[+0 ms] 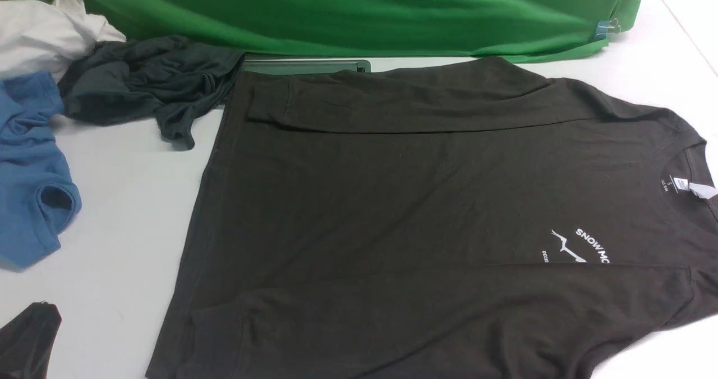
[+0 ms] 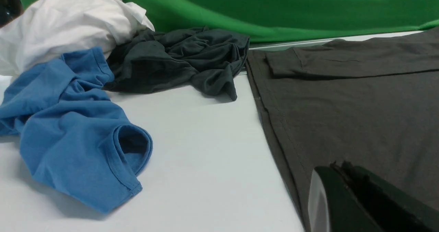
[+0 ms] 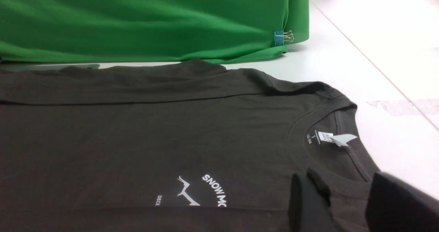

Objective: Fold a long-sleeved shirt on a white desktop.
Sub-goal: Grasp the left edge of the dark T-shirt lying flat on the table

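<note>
The long-sleeved shirt (image 1: 392,199) lies flat on the white desktop (image 1: 129,199), with its hem toward the robot's left and its neck toward the right. The far sleeve is folded over the body. The front view shows only the left claw. The left wrist view also shows the left gripper (image 2: 343,170), its jaws pressed together, near the hem side. Only the right wrist view shows the right gripper (image 3: 346,190), its fingers standing apart by the collar and holding nothing. The blue shirt (image 2: 75,136) lies well apart from the shirt. The grey garment (image 2: 178,60) is just beside the far hem corner.
</note>
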Available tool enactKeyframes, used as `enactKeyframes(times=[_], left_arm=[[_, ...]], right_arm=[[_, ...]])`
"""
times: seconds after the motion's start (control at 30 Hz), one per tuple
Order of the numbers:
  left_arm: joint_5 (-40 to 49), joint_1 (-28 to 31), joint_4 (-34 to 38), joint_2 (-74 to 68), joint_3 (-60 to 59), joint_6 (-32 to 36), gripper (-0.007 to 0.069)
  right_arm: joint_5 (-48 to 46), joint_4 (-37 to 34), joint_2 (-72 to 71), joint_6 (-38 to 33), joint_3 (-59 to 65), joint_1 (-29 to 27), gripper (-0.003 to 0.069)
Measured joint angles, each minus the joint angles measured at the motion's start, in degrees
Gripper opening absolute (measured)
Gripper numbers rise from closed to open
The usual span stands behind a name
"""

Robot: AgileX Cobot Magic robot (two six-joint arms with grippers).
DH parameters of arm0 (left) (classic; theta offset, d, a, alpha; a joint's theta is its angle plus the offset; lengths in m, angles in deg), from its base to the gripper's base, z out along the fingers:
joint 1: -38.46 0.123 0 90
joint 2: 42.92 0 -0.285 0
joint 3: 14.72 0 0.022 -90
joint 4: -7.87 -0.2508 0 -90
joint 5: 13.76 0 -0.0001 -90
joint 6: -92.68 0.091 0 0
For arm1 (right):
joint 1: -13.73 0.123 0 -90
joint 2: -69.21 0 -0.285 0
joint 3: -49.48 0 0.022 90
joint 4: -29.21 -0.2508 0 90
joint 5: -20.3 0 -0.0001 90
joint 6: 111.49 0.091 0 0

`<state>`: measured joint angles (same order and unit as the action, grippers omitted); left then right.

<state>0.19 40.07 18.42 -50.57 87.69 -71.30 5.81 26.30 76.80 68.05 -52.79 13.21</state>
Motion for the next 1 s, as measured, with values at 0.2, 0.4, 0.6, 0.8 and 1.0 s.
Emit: enactKeyframes(times=[0.2,0.4,0.6,0.8,1.0], left_arm=[[-0.7,0.0,0.2,0.0,0.0,-0.1,0.002],[-9.6,0.0,16.8,0.0,0.0,-9.2,0.002],[-14.0,0.0,24.3,0.0,0.0,-14.0,0.002],[-17.1,0.0,24.9,0.0,0.0,-15.7,0.002],[-8.0,0.0,24.2,0.0,4.5,-16.0,0.002]], right_arm=[[0.0,0.0,0.0,0.0,0.0,0.0,0.0241],[0.0,0.0,0.0,0.0,0.0,0.0,0.0241],[0.0,0.0,0.0,0.0,0.0,0.0,0.0241],[0.0,0.0,0.0,0.0,0.0,0.0,0.0241],[0.0,0.0,0.0,0.0,0.0,0.0,0.0241]])
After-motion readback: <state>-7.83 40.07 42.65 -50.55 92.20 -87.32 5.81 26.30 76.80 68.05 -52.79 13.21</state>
